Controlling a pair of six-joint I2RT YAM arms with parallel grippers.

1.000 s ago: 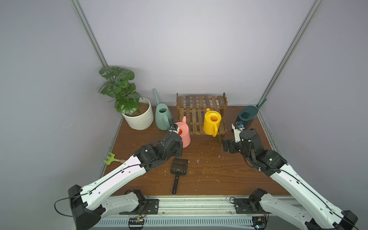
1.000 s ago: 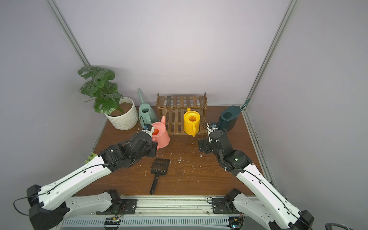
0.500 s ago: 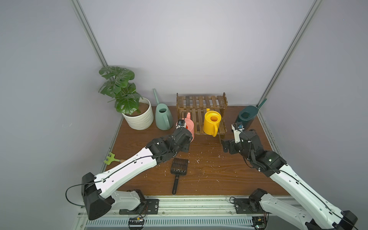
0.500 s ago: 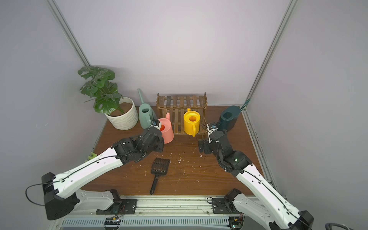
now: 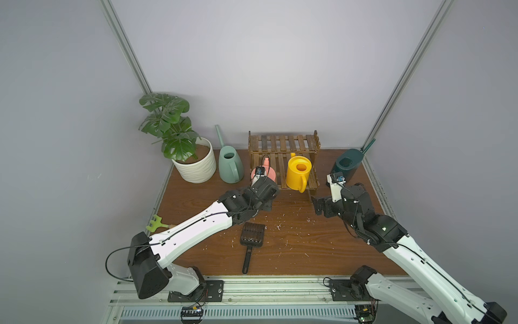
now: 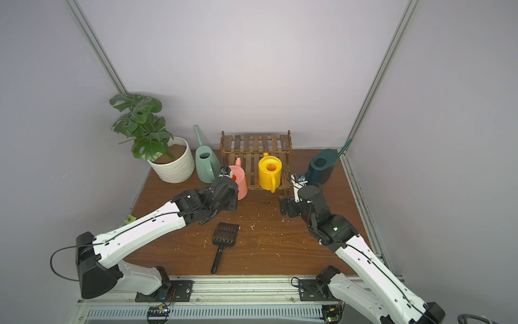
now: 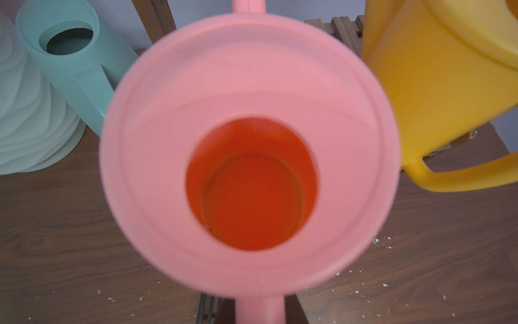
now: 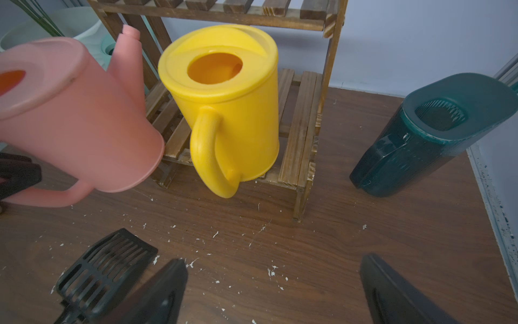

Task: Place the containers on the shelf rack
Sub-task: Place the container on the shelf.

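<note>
Holding the pink can at the rack's front edge

My left gripper [image 5: 265, 189] is pinched tight on the handle of the pink can [image 8: 78, 117]. The can hangs tilted and clear of the table [image 5: 308, 246], spout pointing toward the rack [image 5: 283, 141]. Its base sits by the front left corner of the lower step; I cannot tell whether it touches the slats. From the left wrist I look straight down into its round mouth, nothing inside.

My right gripper [image 8: 273, 262] is spread wide with nothing between the fingers. It is high over the table in front of the rack's right end.

The yellow can [image 5: 298, 174] stands upright on the right half of the lower step, handle toward me, just beside the pink one. The upper step holds nothing.

The mint-green can [image 5: 229, 165] stands on the table between the rack and the white plant pot [image 5: 196, 171]. The dark teal can [image 5: 346, 165] stands on the table right of the rack, near the back corner.

A black scoop [image 5: 252, 232] lies flat on the table between my arms, handle toward me. White crumbs are scattered around it.
</note>
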